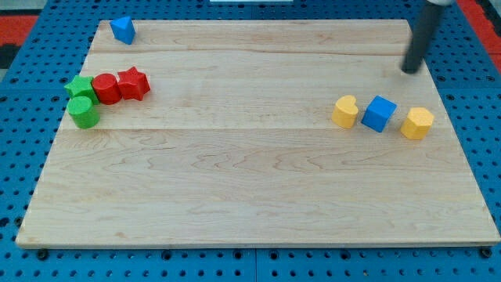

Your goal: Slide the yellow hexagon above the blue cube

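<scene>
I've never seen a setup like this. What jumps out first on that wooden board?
Probably the dark rod slanting in at the view's top right, my tip above and apart from a row of three blocks: yellow heart, blue cube, yellow hexagon. At the view's left sits a tight red-and-green cluster.

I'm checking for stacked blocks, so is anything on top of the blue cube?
Nothing sits on the blue cube; its top face is bare. My tip is toward the view's top right of it, apart. Its underside against the board is hidden.
</scene>
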Action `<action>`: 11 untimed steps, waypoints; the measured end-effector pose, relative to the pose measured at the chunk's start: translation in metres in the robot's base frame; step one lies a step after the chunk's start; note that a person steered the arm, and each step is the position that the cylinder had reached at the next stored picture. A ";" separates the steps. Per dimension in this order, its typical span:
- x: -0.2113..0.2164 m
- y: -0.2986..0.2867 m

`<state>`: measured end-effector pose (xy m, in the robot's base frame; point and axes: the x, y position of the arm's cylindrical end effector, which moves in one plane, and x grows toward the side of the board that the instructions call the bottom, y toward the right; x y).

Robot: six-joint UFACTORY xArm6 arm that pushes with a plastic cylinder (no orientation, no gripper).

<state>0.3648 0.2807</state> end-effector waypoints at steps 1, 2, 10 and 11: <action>0.084 0.028; 0.121 -0.044; -0.011 -0.098; 0.001 -0.069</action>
